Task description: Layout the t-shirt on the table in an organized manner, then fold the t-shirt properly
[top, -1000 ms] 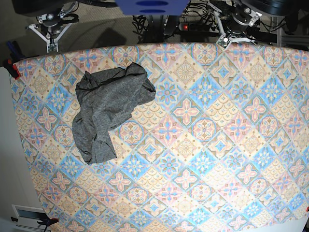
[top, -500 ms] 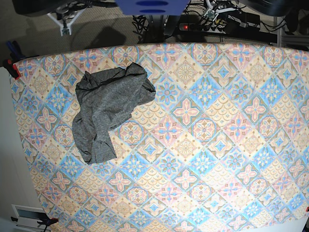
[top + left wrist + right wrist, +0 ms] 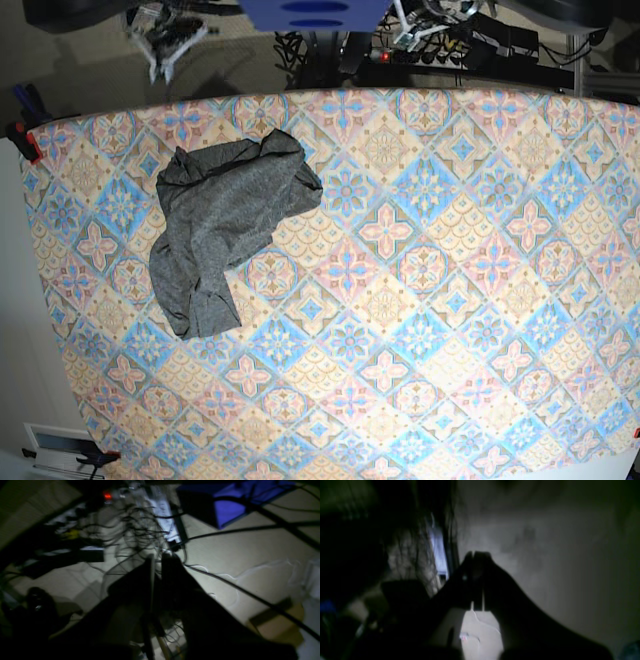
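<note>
The dark-grey t-shirt (image 3: 228,225) lies crumpled in a heap on the left half of the table (image 3: 450,300), with one part trailing toward the near edge. Neither gripper touches it. My right gripper (image 3: 160,52) hangs beyond the table's far edge at the upper left, and its wrist view shows the dark fingertips (image 3: 475,555) pressed together with nothing between them. My left gripper (image 3: 405,30) is beyond the far edge near the top centre. Its fingers (image 3: 170,562) stand shut over the floor and hold nothing.
A tangle of cables (image 3: 140,525) and a power strip with a red light (image 3: 381,56) lie on the floor behind the table. A blue part (image 3: 315,12) sits at the top centre. Red clamps (image 3: 28,145) grip the table's left edge.
Both arms have pulled back from the table's far edge and swung inward toward the centre. The t-shirt has not moved.
</note>
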Controlling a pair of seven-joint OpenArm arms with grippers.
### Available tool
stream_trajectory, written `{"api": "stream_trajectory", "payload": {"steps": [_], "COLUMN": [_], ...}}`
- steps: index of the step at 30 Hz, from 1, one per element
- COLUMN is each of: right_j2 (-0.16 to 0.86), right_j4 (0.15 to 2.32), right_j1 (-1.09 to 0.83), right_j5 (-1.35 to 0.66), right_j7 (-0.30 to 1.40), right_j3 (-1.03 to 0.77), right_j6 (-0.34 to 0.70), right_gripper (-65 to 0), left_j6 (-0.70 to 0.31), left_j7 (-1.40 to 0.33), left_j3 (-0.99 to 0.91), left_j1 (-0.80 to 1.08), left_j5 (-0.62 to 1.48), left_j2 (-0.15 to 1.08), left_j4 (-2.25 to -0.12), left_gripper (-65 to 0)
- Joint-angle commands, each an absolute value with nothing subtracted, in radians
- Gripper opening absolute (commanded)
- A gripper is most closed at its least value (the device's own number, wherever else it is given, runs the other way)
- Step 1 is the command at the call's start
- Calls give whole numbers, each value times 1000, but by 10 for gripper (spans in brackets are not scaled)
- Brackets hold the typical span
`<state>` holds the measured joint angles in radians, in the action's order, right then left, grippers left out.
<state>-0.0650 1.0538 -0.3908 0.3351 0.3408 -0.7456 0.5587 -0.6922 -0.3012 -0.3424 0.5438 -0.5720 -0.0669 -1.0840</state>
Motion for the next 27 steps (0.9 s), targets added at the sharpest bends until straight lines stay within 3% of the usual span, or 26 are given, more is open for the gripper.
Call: {"api": "stream_trajectory", "payload": {"steps": [1, 6, 12, 16, 19, 21, 23, 27], "right_j2": [-73, -71, -51, 48, 87, 87, 87, 87], "right_j4": [1006, 774, 478, 206, 71, 41, 42, 42], "right_j1": [-407, -329, -263, -154, -99, -84, -79, -79], "right_j5": [355, 355, 355, 355, 355, 354, 355, 355], "right_j7": [369, 285, 44, -85, -168, -200, -206, -208], "right_j3": [-771, -812, -805, -805, -806, -806, -805, -803], "right_j6": [559, 542, 265, 236, 225, 160, 84, 70], "right_gripper": [-650, -650, -650, -650, -650, -650, -650, -650], "left_j6": [-698, -677, -440, -292, -183, -134, -119, -119], "left_j7": [-300, -242, -59, 81, 156, 176, 177, 177], "left_j3": [-351, -361, -354, -360, -360, -354, -354, -352], "left_j1": [521, 367, 211, 84, 45, 47, 44, 41], "left_j5": [-579, -598, -604, -599, -598, -604, -604, -604], "left_j2": [-65, -13, 71, 128, 147, 147, 148, 145], "left_j4": [-1036, -750, -334, -54, 0, 0, 0, 0], "left_gripper": [-593, -593, -592, -590, -589, -589, -589, -588]}}
